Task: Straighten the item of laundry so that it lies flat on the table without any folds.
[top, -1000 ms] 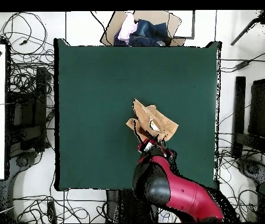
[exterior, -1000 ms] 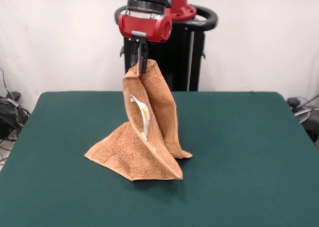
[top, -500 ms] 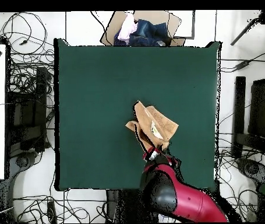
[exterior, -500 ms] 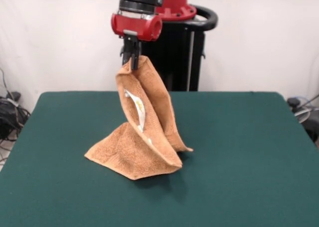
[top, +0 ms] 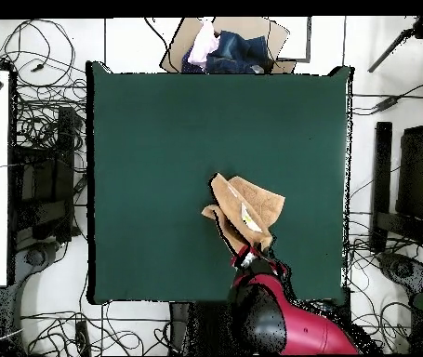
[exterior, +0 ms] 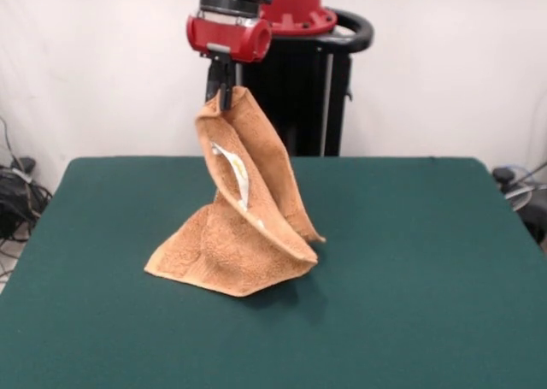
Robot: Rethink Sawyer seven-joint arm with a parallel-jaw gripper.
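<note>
The orange-tan towel (exterior: 244, 235) hangs like a tent above the dark green table (exterior: 410, 261). My gripper (exterior: 221, 97) is shut on the towel's top corner and holds it high. The towel's lower part rests bunched on the table left of centre. Its white tag with yellow print (exterior: 236, 177) shows inside the hanging fold. In the overhead view the towel (top: 244, 209) lies towards the table's (top: 159, 139) near right side, with my gripper (top: 250, 256) at its near edge, mostly hidden by the red arm.
The black pedestal (exterior: 308, 90) stands behind the table. A cardboard box of clothes (top: 226, 45) sits past the table's far edge in the overhead view. Cables (top: 38, 121) lie on the floor around the table.
My gripper has moved a little left in the front view, pulling the towel's corner with it. More of the towel has lifted off the table.
</note>
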